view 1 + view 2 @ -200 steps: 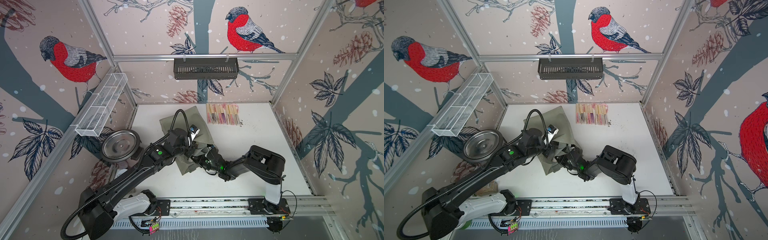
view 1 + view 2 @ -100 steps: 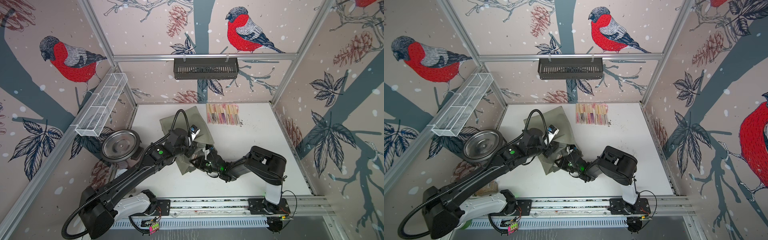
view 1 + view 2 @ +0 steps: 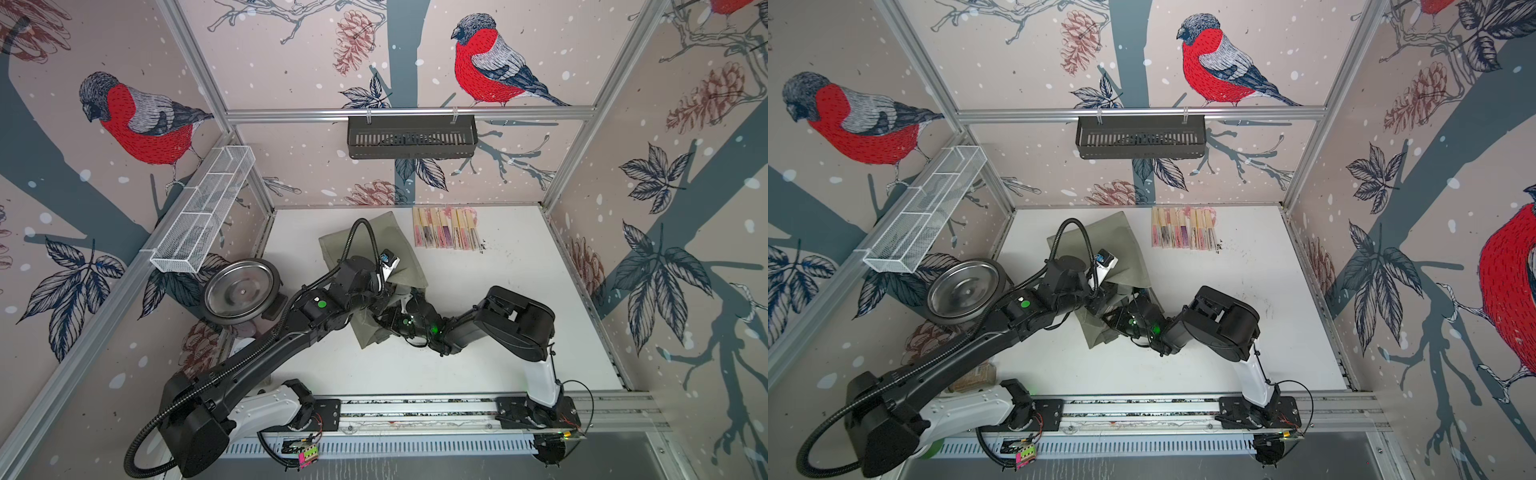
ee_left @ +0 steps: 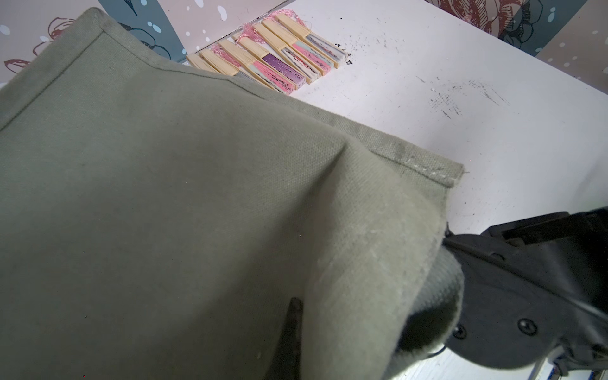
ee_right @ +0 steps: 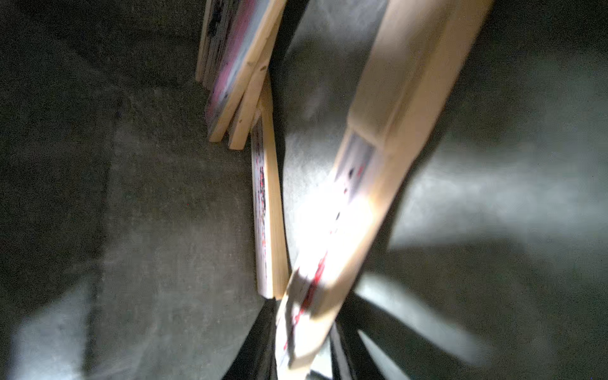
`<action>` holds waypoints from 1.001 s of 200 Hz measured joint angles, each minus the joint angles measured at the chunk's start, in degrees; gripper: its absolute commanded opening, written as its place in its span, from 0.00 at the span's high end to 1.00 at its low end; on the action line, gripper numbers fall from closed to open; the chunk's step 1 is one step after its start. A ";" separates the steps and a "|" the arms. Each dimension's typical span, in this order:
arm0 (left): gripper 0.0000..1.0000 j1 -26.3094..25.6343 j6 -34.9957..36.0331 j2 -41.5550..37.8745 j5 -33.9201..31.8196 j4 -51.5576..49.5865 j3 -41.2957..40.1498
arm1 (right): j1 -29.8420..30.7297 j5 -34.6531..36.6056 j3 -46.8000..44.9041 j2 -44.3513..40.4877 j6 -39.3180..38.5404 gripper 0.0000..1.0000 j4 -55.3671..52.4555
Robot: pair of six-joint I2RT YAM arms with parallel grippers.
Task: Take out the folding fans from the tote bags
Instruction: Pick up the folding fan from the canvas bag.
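Right gripper point(image 5: 297, 357) sits inside the soft olive fabric tote bag point(image 3: 392, 232), centre of a top view, jaws straddling 1 pale bamboo folding fan point(image 5: 371, 148); too blurry to call it gripped. Left gripper point(image 4: 292, 332) is pinched shut on the cloth. My worry: with a weak hold the fan drops, or it snags the rim.

The tote bag point(image 4: 164, 197) is matt woven cloth; the folding fans point(image 4: 263, 56) show smooth pale wood.

White table point(image 3: 519, 270) bears an olive tote bag point(image 3: 395, 232) and rowed folding fans point(image 3: 446, 233).
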 measured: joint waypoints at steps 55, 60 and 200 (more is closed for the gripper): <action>1.00 0.00 0.00 0.17 -0.85 0.02 0.00 | -1.53 -1.70 5.84 4.04 3.15 0.67 0.28; 1.00 0.00 0.00 0.24 -0.85 0.04 0.00 | -1.53 -1.73 6.32 4.37 3.43 0.67 0.20; 1.00 0.00 -0.02 0.33 -0.76 0.04 0.00 | -2.64 -6.38 -0.46 -2.80 1.73 0.83 -5.07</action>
